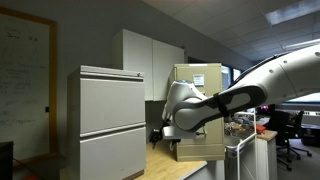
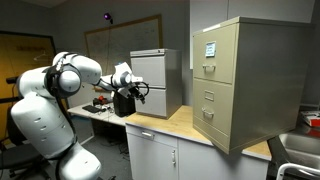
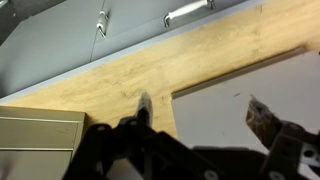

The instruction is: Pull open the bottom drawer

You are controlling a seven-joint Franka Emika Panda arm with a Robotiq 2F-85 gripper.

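The narrow tan filing cabinet (image 2: 235,80) stands on the wooden countertop (image 2: 170,122). Its bottom drawer (image 2: 210,126) is shut, flush with the drawer above. In an exterior view the cabinet (image 1: 200,78) is partly hidden behind my arm, and the lowest drawer front (image 1: 198,150) shows below it. My gripper (image 2: 128,97) is open and empty. It hangs over the counter, near the tan cabinet. It also shows in an exterior view (image 1: 160,132). In the wrist view the two fingers (image 3: 200,112) are spread over a pale surface and the wood.
A wide pale-grey cabinet (image 2: 158,78) stands on the counter on the other side of my gripper from the tan cabinet; it fills the foreground in an exterior view (image 1: 110,120). White base cabinets (image 2: 160,155) sit under the counter. Cluttered desks and chairs (image 1: 285,125) lie behind.
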